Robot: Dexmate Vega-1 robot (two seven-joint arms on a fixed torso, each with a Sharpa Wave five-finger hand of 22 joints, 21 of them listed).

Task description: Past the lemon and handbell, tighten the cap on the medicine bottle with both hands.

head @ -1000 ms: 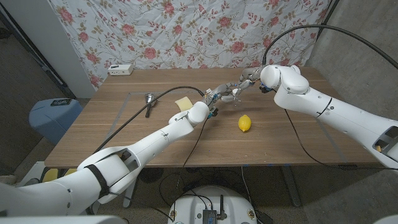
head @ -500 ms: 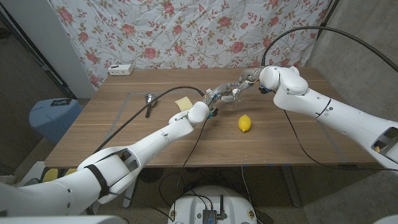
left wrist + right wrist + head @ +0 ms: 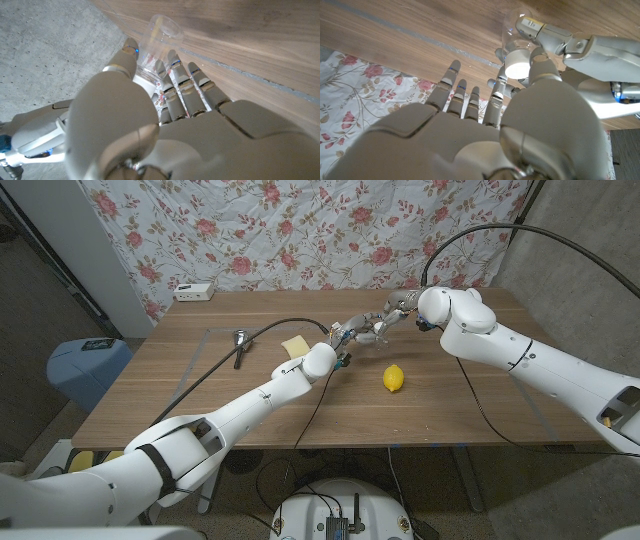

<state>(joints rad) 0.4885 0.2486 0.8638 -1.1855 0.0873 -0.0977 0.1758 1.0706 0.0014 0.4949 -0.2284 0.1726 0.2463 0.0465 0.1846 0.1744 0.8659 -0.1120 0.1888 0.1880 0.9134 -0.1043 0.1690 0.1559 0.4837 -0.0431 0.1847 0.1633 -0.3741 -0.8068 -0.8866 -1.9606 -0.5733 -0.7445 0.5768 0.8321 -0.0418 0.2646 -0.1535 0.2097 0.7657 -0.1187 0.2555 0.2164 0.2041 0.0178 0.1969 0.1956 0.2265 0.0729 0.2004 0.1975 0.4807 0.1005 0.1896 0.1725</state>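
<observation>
1. Bin [image 3: 88, 367]: blue, at the left edge of the head view, beside the table [image 3: 200, 405]; its lower part is hidden behind the table edge.
2. Box [image 3: 194, 291]: white, at the table's upper-left corner, close to the floral cloth [image 3: 300, 230].
3. Handbell [image 3: 240, 346]: lies on the table left of centre; small in the head view, its detail is hard to make out.
4. Pad [image 3: 295, 345]: pale yellow, just left of the left hand's wrist, partly covered by the arm.
5. Left hand [image 3: 347, 333]: at upper centre of the head view. In the left wrist view the left hand [image 3: 165, 95] wraps the clear bottle [image 3: 157, 42], with fingers [image 3: 175, 75] on one side and the thumb on the other; the bottle's lower part is hidden behind the fingers.
6. Bottle [image 3: 367, 332]: sits between the two hands at upper centre of the head view, above and left of the lemon [image 3: 394, 378]. It is tiny and mostly covered there, so its outline is hard to make out.
7. Cap [image 3: 517, 69]: white, round, seen in the upper right of the right wrist view, with the bottle [image 3: 512, 30] beyond it.
8. Right hand [image 3: 392, 314]: upper centre-right of the head view. In the right wrist view the right hand [image 3: 485, 115] has its thumb and one finger near the cap, not gripping it; the remaining fingers [image 3: 451, 82] are extended and apart, clear of the bottle.
9. Lemon: yellow, alone on the table at centre-right, below both hands and apart from them.
</observation>
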